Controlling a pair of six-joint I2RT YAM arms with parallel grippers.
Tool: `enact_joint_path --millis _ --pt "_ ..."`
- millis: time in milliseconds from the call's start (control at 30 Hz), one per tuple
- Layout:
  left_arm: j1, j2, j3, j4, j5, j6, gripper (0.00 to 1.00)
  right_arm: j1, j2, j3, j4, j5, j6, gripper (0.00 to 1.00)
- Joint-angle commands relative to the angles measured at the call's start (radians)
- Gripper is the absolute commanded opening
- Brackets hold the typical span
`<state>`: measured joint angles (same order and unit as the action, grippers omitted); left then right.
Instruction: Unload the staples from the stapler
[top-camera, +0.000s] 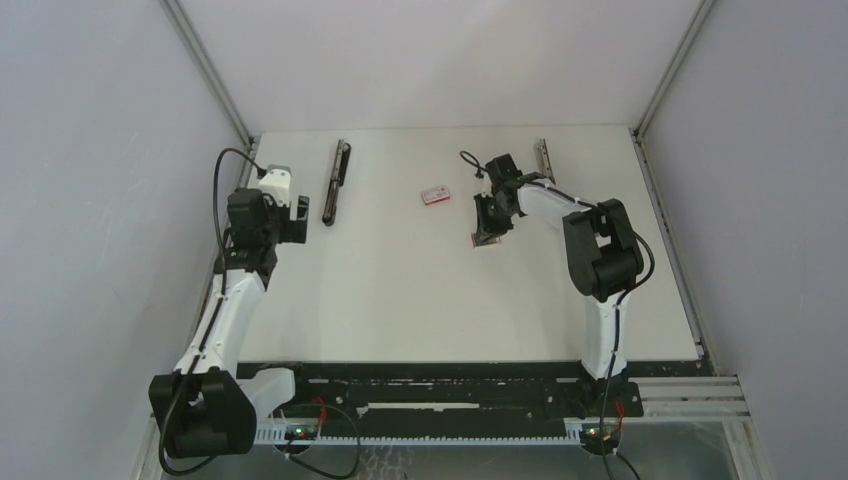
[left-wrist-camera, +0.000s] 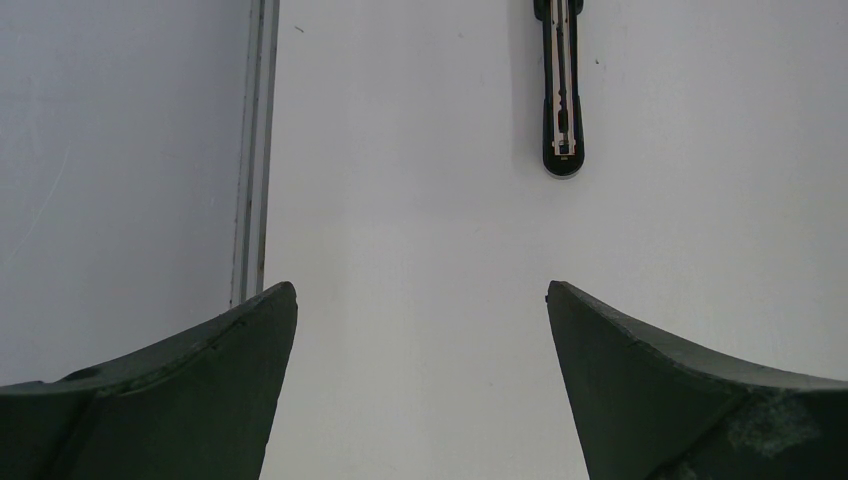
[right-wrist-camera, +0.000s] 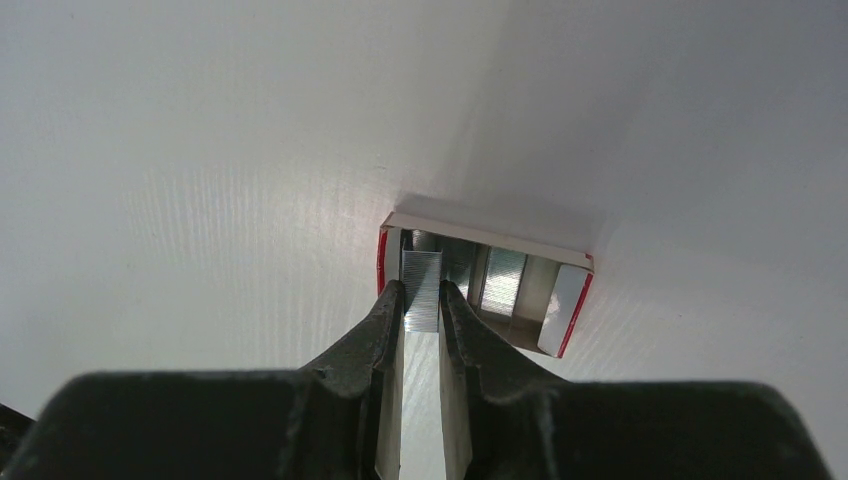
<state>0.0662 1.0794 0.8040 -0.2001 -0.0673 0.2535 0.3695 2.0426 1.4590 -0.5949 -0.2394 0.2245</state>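
At the centre of my right wrist view, the right gripper (right-wrist-camera: 421, 292) pinches the staples (right-wrist-camera: 422, 270), the strip pointing up-frame into the open red-and-white box (right-wrist-camera: 490, 236); my left gripper (left-wrist-camera: 420, 285) hangs spread.

Top cam overhead, whole table (top-camera: 400, 300); wrist cams close-up on same table.

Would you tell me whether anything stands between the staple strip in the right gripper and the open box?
Nothing visible does. The right gripper is shut on the staple strip right at one end of the open box. The other strips in it lie off to one side of that spot.
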Motion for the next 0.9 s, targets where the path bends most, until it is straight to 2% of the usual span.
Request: enact_joint_path --millis 0,267,633,867 --pt "0.006 -0.003 -0.023 0.042 0.008 -0.003 1.0 0.005 0.0 0.021 0.023 0.026 -0.001 0.12" --pt "0.007 -0.003 -0.022 0.042 0.009 -0.003 1.0 0.006 -0.001 0.023 0.025 0.032 -0.001 0.12" --pt "0.007 -0.001 -0.023 0.042 0.01 -0.005 1.0 0.023 -0.005 0.032 0.02 0.043 -0.01 0.23" --pt "0.007 -0.002 -0.022 0.042 0.011 -0.004 1.0 0.031 -0.028 0.057 0.002 0.046 -0.023 0.24"
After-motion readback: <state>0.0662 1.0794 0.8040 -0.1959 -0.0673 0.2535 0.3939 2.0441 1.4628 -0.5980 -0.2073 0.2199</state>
